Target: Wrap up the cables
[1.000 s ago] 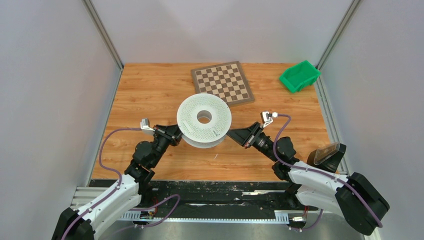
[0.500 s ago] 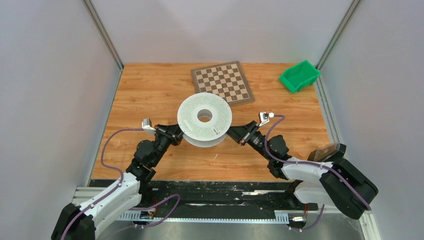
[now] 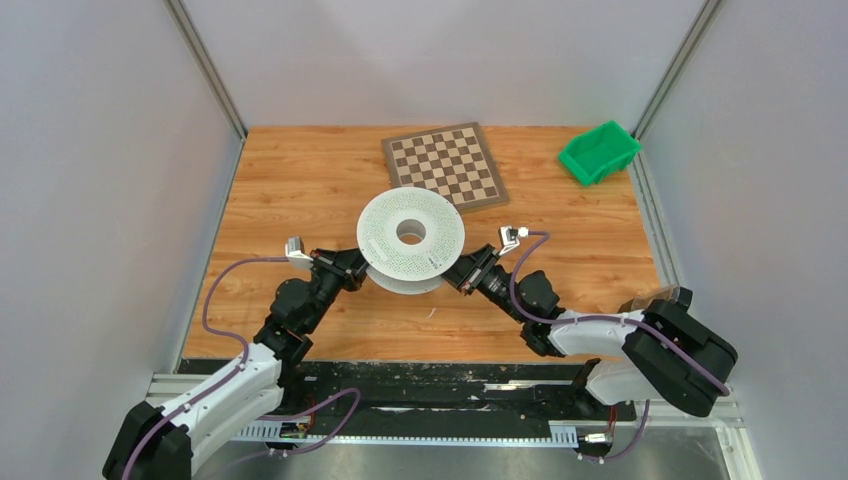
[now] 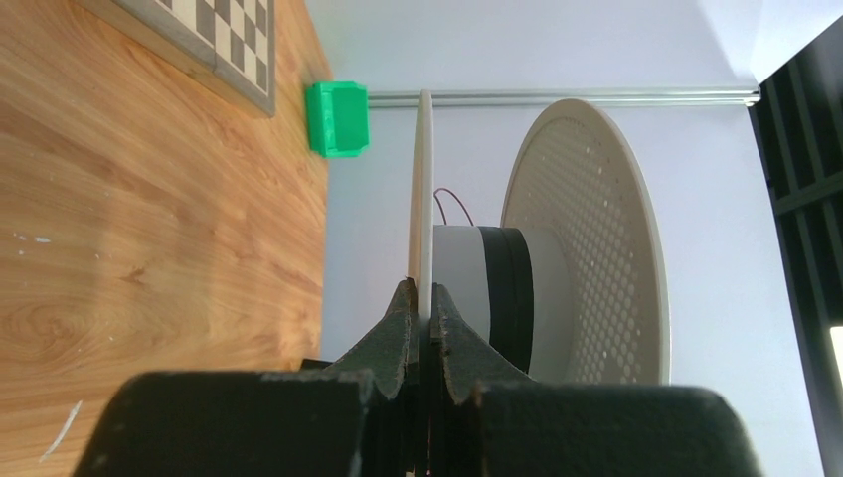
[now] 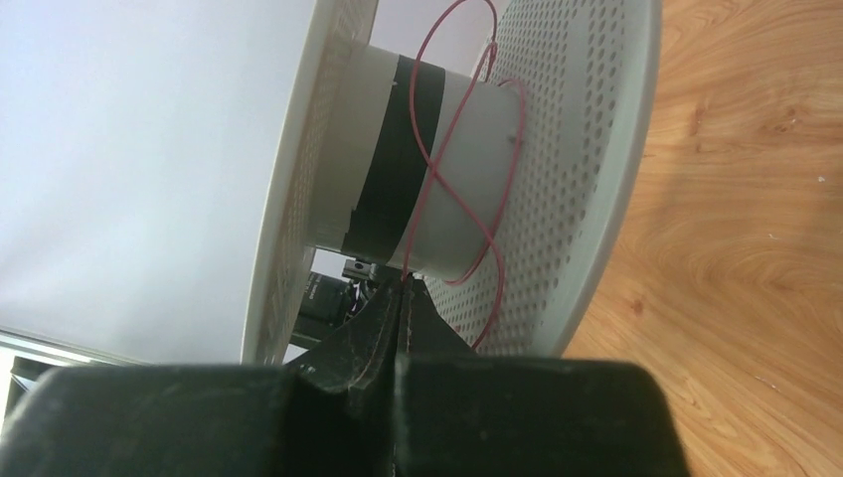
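1. Closing in on the white perforated spool [image 3: 410,240]: over the last sec the R arm has folded toward frame centre. That brings the right gripper [image 3: 465,280] from just clear of the spool up to its lower-right rim in the top view.
2. Right gripper: jaws fully shut, pinching the thin red wire [image 5: 437,169] at bottom centre of the R wrist view. From there the wire climbs in loose loops across the pale core [image 5: 467,189] and its black band [image 5: 393,169].
3. Left gripper [image 4: 421,298]: no change, at the spool's lower-left edge. Its jaws are all but shut, clamped on the rim of the thin flange [image 4: 421,189] nearer the wooden table [image 3: 290,180].
4. The spool sits centre frame, barely shifted. The chessboard [image 3: 445,165] is just above it and the green bin [image 3: 598,152] is upper right.
5. What it means: the wire hand is now at the core, so winding looks under way but early. Only a few slack turns show, none snug. Slack may slip off unless tension is kept.
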